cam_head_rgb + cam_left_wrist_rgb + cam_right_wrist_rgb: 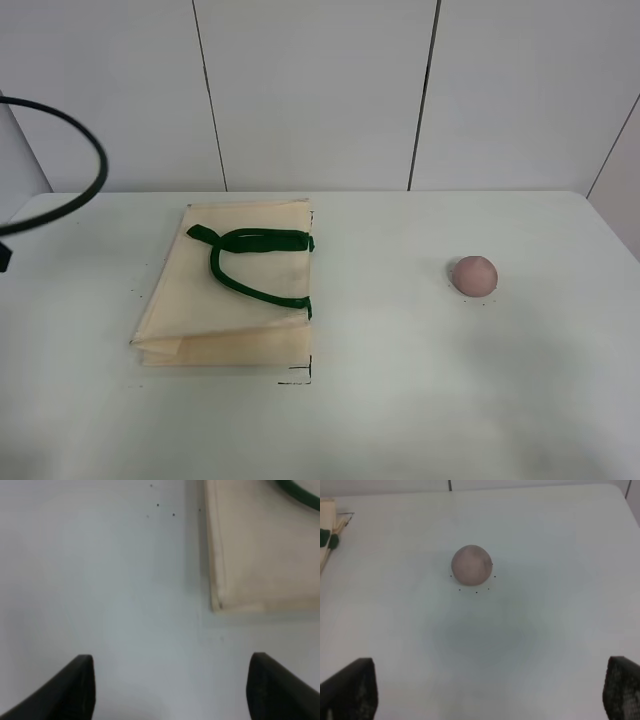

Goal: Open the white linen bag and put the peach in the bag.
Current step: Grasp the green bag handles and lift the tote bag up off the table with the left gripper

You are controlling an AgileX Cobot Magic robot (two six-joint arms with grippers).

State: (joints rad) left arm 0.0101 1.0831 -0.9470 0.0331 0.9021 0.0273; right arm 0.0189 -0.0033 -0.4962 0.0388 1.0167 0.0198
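Lying flat and shut on the white table, the cream cloth bag sits on the left half in the high view, folded, with its layers stacked at the near edge. Dark green handles are flopped on top of the cloth, toward the bag's right edge. Thin black corner mark on the table right at the bag's near right corner. Peach sits on bare table on the right half, well apart from the bag, touching nothing else. Right wrist view shows a ring of tiny black dots on the table around its base. Left gripper: 2 dark fingers spread wide, nothing between them, only bare table under the gap. 1 corner of the bag and a bit of green strap show in that view, ahead of the gripper and off toward 1 finger's side, not touched. Right gripper: 2 fingers also spread wide, empty, with the peach centred ahead of the gap and apart from both tips. A sliver of the bag edge with a green tab also shows in that view. Height of either gripper above the table: can't tell. Black cable loops in at the far left of the high view, not touching the bag. White panelled wall behind the table.
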